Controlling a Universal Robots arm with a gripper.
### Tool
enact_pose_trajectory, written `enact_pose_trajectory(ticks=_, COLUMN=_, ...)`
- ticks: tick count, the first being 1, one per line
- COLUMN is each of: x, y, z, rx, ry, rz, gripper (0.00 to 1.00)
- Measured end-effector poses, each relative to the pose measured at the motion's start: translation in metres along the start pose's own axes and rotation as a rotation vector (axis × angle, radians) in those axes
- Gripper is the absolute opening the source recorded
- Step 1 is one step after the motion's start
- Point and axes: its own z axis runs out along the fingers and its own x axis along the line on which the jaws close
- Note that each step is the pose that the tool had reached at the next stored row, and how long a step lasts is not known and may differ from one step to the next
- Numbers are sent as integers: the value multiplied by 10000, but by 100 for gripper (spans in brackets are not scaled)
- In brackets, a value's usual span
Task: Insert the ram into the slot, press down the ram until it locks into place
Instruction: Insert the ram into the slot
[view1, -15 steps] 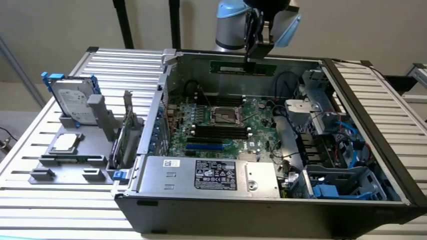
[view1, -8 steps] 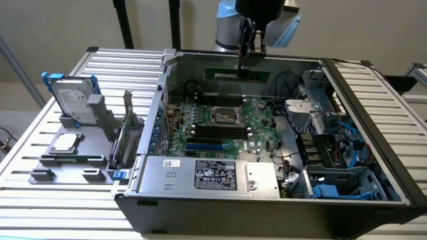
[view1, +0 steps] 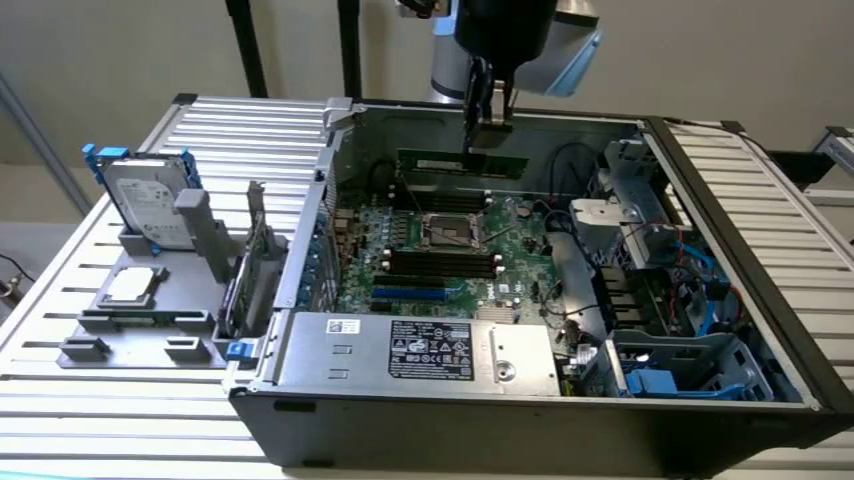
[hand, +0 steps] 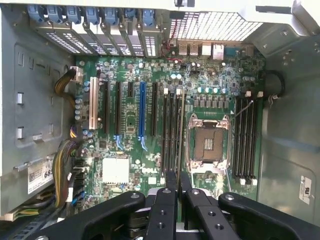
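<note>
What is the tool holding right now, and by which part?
The tool grips the ram by its upper long edge, about mid-length, over the motherboard, not yet in a slot.

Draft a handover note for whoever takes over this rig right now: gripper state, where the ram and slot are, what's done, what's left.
Gripper: shut on the ram, gripping its upper edge, with the stick level.
Ram: in the air above the motherboard inside the open case, touching no slot.
Slots: the four black slots beside the blue slot look empty. I cannot tell which one the stick is aimed at.
Done: ram picked up and held over the board.
Left: inserting it and pressing it down until it locks.
</note>
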Motion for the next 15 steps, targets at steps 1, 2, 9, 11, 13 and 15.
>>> enact_pose_trajectory(ticks=1, x=5, y=13, z=19, rx=0, ry=-1, rz=18, gripper=13)
enact_pose_trajectory(ticks=2, x=9, y=22, z=36, rx=0, ry=-1, rz=45, gripper=13)
enact_pose_trajectory(ticks=9, x=21, y=50, z=166, rx=2, ry=-5, rz=148, gripper=13)
enact_pose_trajectory(ticks=11, x=21, y=49, z=202, rx=2, ry=-4, rz=149, gripper=13)
enact_pose_trajectory(ticks=13, x=22, y=48, z=239, rx=2, ry=-6, rz=149, gripper=13)
enact_pose_trajectory(ticks=15, x=23, y=47, z=275, rx=2, ry=-4, rz=149, gripper=13)
